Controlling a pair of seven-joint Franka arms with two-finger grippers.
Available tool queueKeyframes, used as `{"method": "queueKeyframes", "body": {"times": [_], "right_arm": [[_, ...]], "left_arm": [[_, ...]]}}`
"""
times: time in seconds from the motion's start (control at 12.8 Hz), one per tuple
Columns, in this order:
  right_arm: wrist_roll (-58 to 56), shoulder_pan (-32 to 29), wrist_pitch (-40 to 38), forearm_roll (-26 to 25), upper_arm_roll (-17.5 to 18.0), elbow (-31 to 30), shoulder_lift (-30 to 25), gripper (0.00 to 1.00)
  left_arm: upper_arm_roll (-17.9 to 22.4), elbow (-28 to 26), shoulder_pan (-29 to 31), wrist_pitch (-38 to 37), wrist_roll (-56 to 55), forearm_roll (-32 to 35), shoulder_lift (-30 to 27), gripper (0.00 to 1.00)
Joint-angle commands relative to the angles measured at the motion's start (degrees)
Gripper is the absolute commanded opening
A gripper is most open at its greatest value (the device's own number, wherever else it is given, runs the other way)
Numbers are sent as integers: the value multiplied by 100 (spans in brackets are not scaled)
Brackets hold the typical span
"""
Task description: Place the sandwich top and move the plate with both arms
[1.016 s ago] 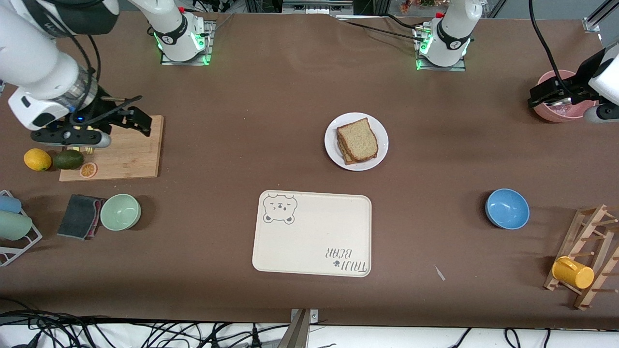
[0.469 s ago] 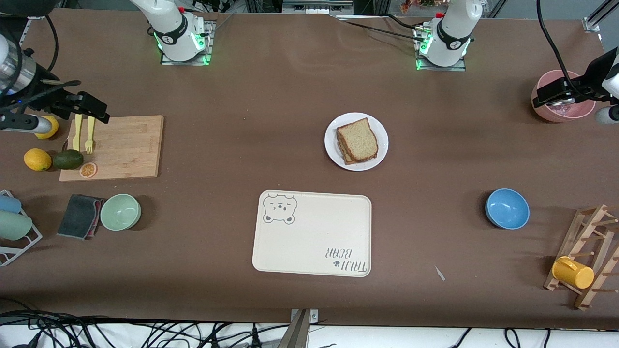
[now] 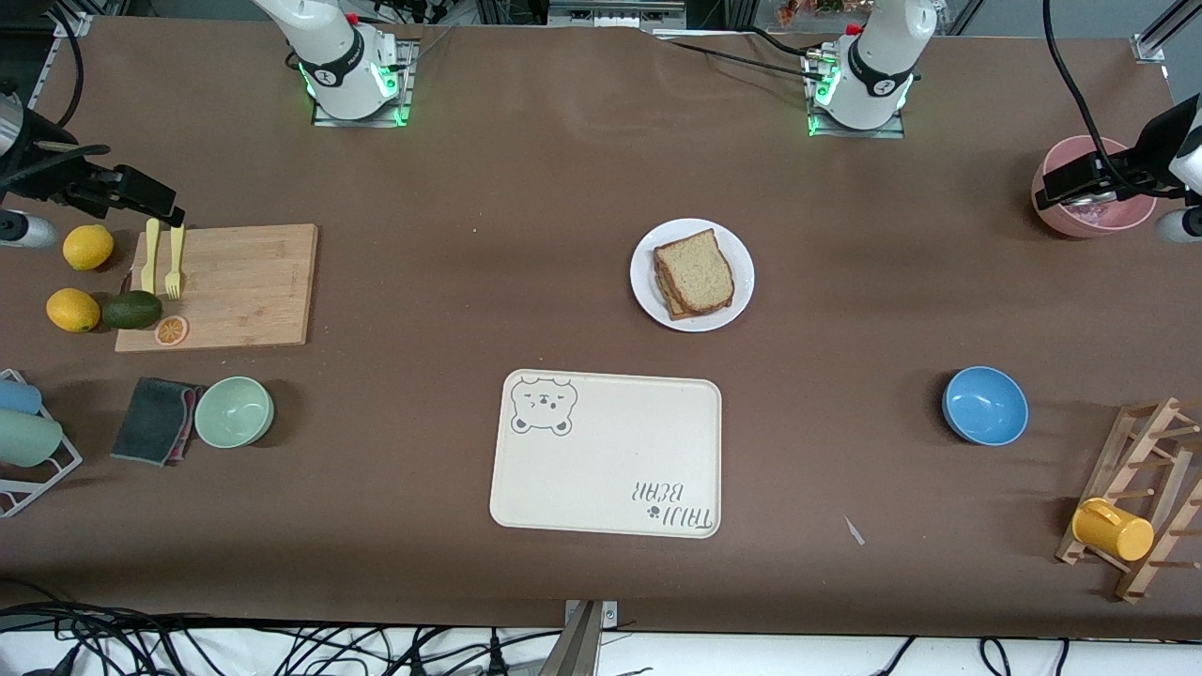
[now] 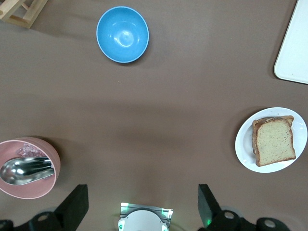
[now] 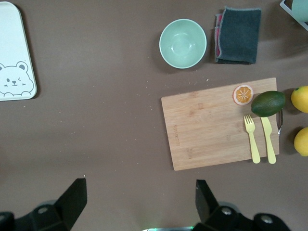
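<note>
The sandwich top (image 3: 697,270), a light-brown slice with a darker crust, lies on a stack of bread on the white plate (image 3: 742,274) in the middle of the table. The left wrist view shows the same slice (image 4: 274,141) and plate (image 4: 243,147). My left gripper (image 3: 1066,183) hangs open and empty over the pink bowl (image 3: 1094,211) at the left arm's end; its jaws (image 4: 140,207) stand wide apart. My right gripper (image 3: 141,197) hangs open and empty over the table beside the cutting board (image 3: 235,286), with its fingers (image 5: 139,199) spread.
A cream bear tray (image 3: 606,455) lies nearer the camera than the plate. A blue bowl (image 3: 984,405) and a wooden rack with a yellow mug (image 3: 1113,529) stand toward the left arm's end. Fork, knife, avocado, lemons, green bowl (image 3: 234,411) and cloth (image 3: 155,420) crowd the right arm's end.
My right arm has drawn away from over the cutting board toward the table's end, uncovering the fork, the knife and a lemon. My left gripper has shifted slightly over the pink bowl.
</note>
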Motion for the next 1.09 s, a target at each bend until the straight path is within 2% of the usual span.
{"method": "queueKeyframes", "body": {"times": [0.0,0.39,0.63,0.78,1.02], "right_arm": [[-89,-60,-99,94,22,81,-9,100],[-89,-68,-134,67,-4,274,122,100],[-71,28,-275,67,-223,274,122,100],[-97,54,-223,-483,-136,431,122,100],[-36,90,-275,-469,-109,573,201,100]], "left_arm": [[-26,13,62,-70,25,-132,-31,100],[-26,4,63,-70,34,-132,-31,100],[-26,4,63,-61,25,-141,-31,100],[-26,13,63,-70,25,-132,-31,100],[-17,13,63,-70,25,-141,-31,100]]}}
